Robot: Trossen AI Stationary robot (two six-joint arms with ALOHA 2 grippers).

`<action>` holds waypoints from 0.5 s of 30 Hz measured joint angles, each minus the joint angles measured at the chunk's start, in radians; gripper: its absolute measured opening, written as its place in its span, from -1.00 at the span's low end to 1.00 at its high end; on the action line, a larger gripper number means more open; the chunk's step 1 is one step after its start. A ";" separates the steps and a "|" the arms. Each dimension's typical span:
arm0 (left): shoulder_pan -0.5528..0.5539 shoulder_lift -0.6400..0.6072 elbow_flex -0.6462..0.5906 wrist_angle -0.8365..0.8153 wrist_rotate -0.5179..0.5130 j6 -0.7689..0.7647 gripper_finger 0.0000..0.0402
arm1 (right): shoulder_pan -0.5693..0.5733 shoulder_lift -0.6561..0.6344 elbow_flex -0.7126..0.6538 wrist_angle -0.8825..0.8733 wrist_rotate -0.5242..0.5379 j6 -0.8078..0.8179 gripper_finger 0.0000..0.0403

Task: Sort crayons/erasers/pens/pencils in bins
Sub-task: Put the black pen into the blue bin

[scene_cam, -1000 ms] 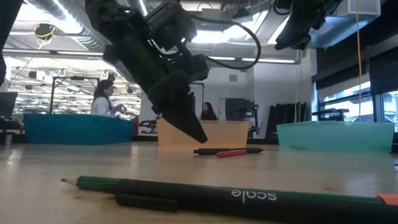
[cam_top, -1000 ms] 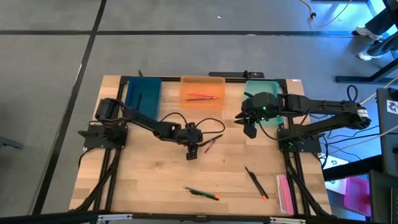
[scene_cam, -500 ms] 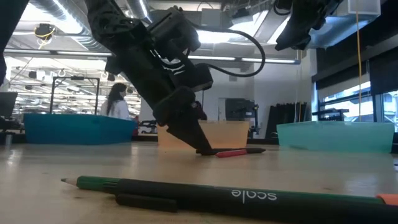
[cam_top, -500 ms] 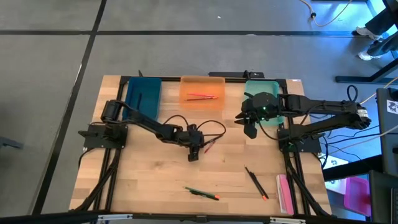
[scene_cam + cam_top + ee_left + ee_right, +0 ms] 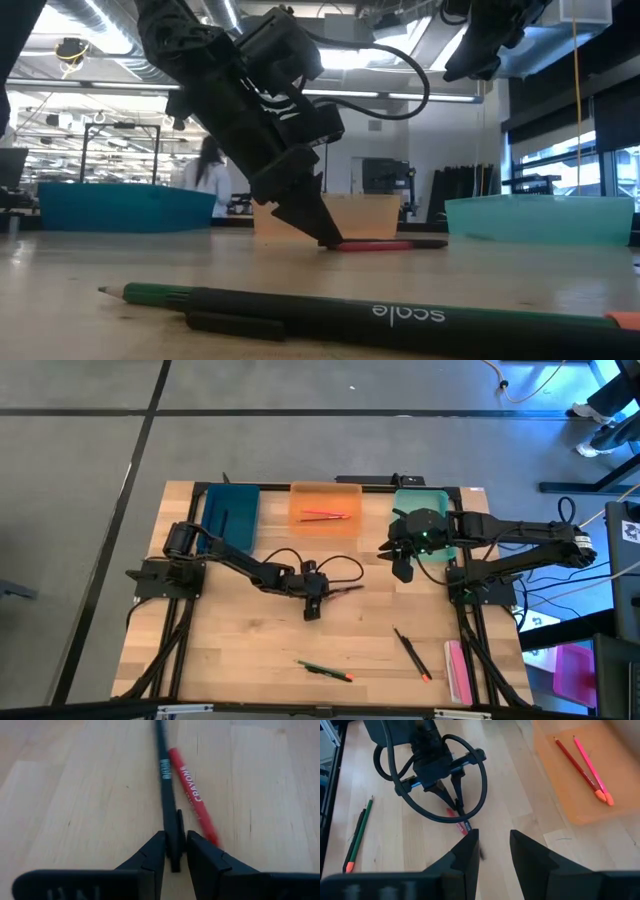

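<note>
1. The left gripper (image 5: 322,595) is lowered to the wooden table (image 5: 240,650) near its middle, and its fingers (image 5: 155,852) are seen closing on the end of a black pen (image 5: 167,805), which is not yet pinched between the two tips.
2. A red crayon (image 5: 192,795) is found lying on the table just beside the black pen, almost parallel to it; whether the two touch cannot be told.
3. In the low view the fingertips are shown down at the table surface, with the pen and crayon stretched out flat from them.
4. The right gripper (image 5: 402,568) is held raised above the table, in front of the mint green bin (image 5: 420,500), with its fingers (image 5: 470,852) parted and nothing between them.
5. Two red-and-pink sticks (image 5: 326,515) are seen inside the orange bin (image 5: 325,492), at the back edge of the table.
6. The teal-blue bin (image 5: 230,510) is placed at the back left; a dark stick appears to lie in it.
7. Near the front edge, a green pencil (image 5: 325,671) with a dark stick alongside is left on the table, and another dark stick with an orange tip (image 5: 411,653) lies to its right, well apart from it.
</note>
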State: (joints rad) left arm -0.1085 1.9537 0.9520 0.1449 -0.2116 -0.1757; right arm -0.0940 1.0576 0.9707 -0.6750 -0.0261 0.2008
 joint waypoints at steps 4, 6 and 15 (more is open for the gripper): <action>0.000 0.000 0.000 -0.003 -0.004 0.002 -0.79 | 0.000 0.000 0.000 0.000 0.000 0.000 -0.44; 0.000 0.001 -0.001 -0.004 -0.007 0.003 -0.85 | 0.000 0.000 0.000 0.000 0.000 0.000 -0.44; 0.004 -0.001 -0.002 -0.004 -0.018 -0.058 -0.92 | 0.000 0.000 0.000 0.000 0.000 0.000 -0.44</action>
State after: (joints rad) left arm -0.1043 1.9526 0.9501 0.1406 -0.2294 -0.2340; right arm -0.0940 1.0576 0.9707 -0.6750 -0.0261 0.2009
